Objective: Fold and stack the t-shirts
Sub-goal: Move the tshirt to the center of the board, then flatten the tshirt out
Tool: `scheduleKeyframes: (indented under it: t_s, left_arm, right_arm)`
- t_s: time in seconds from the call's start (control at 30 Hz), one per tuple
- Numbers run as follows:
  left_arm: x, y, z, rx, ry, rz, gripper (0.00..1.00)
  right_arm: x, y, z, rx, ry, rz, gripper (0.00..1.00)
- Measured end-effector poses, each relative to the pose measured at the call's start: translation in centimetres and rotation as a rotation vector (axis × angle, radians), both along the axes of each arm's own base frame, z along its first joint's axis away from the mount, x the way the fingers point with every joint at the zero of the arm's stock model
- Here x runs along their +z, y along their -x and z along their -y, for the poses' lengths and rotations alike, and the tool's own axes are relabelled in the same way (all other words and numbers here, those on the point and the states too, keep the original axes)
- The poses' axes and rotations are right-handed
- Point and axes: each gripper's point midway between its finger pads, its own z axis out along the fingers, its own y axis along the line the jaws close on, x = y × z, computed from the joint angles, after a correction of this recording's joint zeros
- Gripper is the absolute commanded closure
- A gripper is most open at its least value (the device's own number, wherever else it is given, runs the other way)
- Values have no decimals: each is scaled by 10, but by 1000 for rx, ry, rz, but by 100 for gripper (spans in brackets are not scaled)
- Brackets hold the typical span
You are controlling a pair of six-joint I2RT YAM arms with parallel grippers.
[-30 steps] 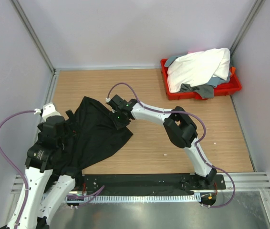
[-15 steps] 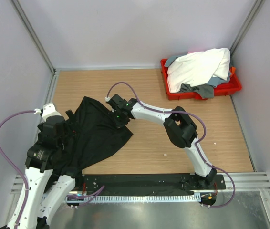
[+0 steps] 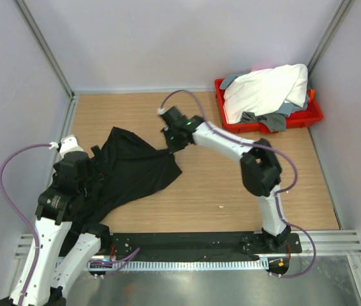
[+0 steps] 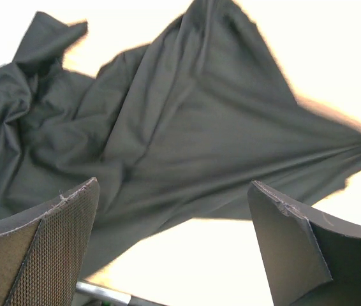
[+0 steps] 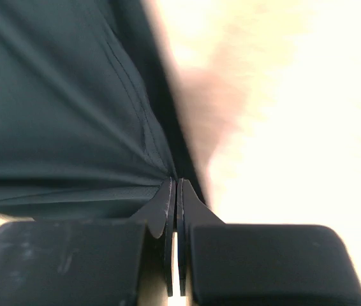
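Right jaws pinch the edge of the black t-shirt (image 3: 136,175); left jaws gape wide

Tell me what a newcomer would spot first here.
The crumpled black fabric t-shirt sprawls over the left half of the wooden table, its right edge pinched in the shut right end effector. At the far right corner, a red plastic tray holds a white fabric t-shirt heaped over grey cloth.

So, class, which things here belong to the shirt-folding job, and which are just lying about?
Job: black t-shirt, pinched by the right gripper; white t-shirt; grey t-shirt.
Lying about: red tray holding those two.
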Motion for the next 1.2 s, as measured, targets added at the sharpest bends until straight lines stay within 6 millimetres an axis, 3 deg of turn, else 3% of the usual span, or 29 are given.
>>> scheduleKeyframes:
  t_s: [0.07,0.13,0.2,0.27,0.3,0.33,0.4,0.5,0.67,0.8,0.93,1.2]
  left_arm:
    - [-4,-5,4,-15,0,-42,0]
    - [-7,-13,10,-33,3,-94,1]
    - [-7,-20,19,-59,17,-130,3]
    - [-8,-28,30,-90,26,-165,4]
    - [-7,-31,36,-106,33,-177,4]
    - [-6,-32,42,-120,38,-184,4]
    - [-8,-33,57,-157,50,-206,6]
    - [-23,-28,81,-206,64,-269,8]
    - [-68,5,126,-315,64,-391,11]
    - [-95,29,157,-391,45,-455,3]
    - [-115,33,200,-460,21,-473,0]
    - [-148,-5,297,-537,28,-439,0]
  right_arm:
    - [27,-28,47,-106,-39,29,99]
    - [52,-54,118,-264,-69,68,99]
    - [72,-67,190,-430,-77,116,99]
    - [89,-62,267,-622,-52,167,99]
    - [96,-52,292,-689,-46,192,99]
    - [102,-39,304,-725,-49,211,99]
    - [109,-13,305,-736,-75,226,99]
    - [105,18,287,-689,-137,200,99]
    - [77,40,276,-655,-153,86,99]
    - [80,42,272,-638,-170,75,99]
    - [94,38,266,-615,-204,91,99]
    - [114,33,264,-583,-218,129,99]
